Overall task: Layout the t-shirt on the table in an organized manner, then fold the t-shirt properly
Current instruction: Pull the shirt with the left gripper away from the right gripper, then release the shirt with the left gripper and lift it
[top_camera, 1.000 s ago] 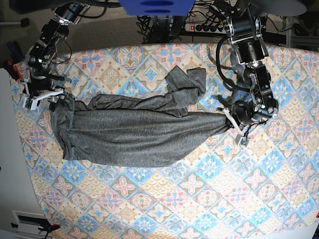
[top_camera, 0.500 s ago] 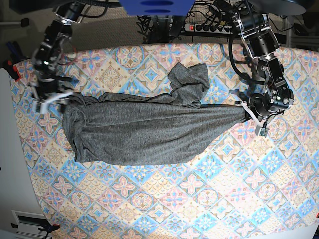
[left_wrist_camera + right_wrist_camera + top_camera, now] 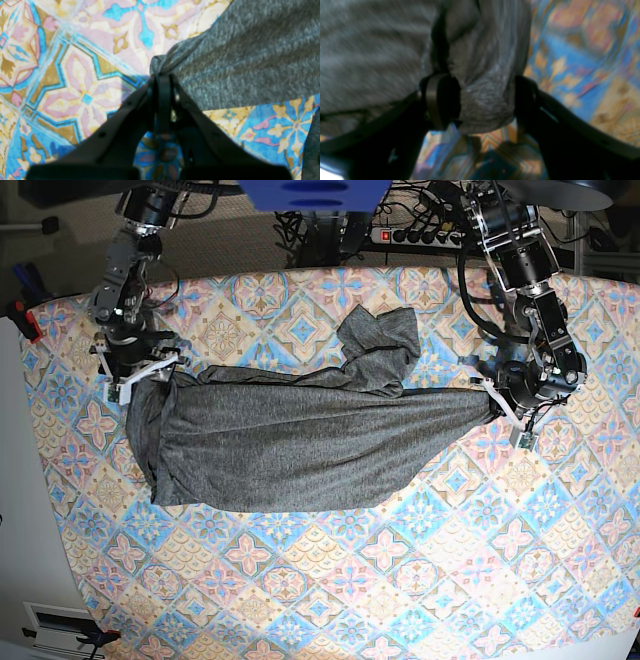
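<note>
A wide bench (image 3: pixel 330 600) covered in a tile-pattern cloth of pastel pink, blue and beige diamonds with floral motifs fills most of the base view; behind its far edge lies a grey floor with a tangle of black cables and a power strip (image 3: pixel 420 235), and a blue rounded object (image 3: pixel 315 192) sits at the top centre. Across the middle of the bench stretches the heathered charcoal-grey knit t-shirt (image 3: pixel 290 445), soft and wrinkled, drawn into a long band that tapers to a point at the base view's right and is bunched and wider at its left, with one sleeve-like flap folded up toward the far side near the centre. The left hand (image 3: pixel 161 77), black and two-fingered, has its jaws pressed tightly together on the gathered tip of the grey fabric, just above the patterned cloth; in the base view it sits at the shirt's tapered right end (image 3: pixel 497 402). The right hand (image 3: pixel 482 100) has its dark fingers spread wide with a thick rounded fold of the grey knit lying between them, touching both; in the base view it is at the shirt's bunched left end (image 3: pixel 135 370).
</note>
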